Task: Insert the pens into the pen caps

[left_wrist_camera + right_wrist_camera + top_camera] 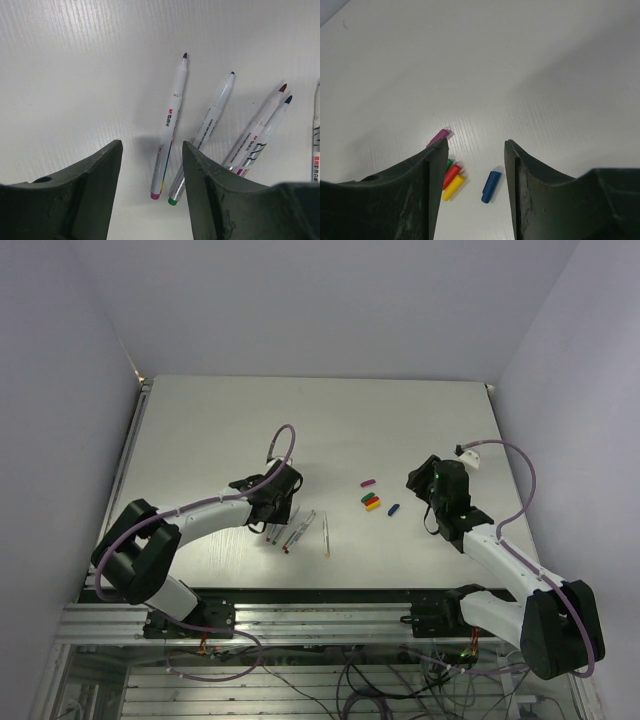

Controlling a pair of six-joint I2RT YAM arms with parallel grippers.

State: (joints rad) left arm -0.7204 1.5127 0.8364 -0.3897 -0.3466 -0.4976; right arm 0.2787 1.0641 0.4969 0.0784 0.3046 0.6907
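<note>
Five white pens (300, 528) lie fanned out near the front of the table. In the left wrist view the magenta-ended pen (170, 127) lies between my fingers, the green-ended pen (207, 131) beside it, two more (262, 131) to the right and one at the edge (316, 137). My left gripper (152, 145) (273, 523) is open and empty just above them. The pen caps lie apart to the right: magenta (438, 136), green (449, 163), red (452, 176), yellow (453, 187) and blue (491, 186) (394, 509). My right gripper (476, 142) (414, 480) is open and empty behind and to the right of the blue cap.
The white table (320, 420) has a raised rail along its left edge (130, 460) and an aluminium frame along its front (320, 615). Walls close in the back and both sides.
</note>
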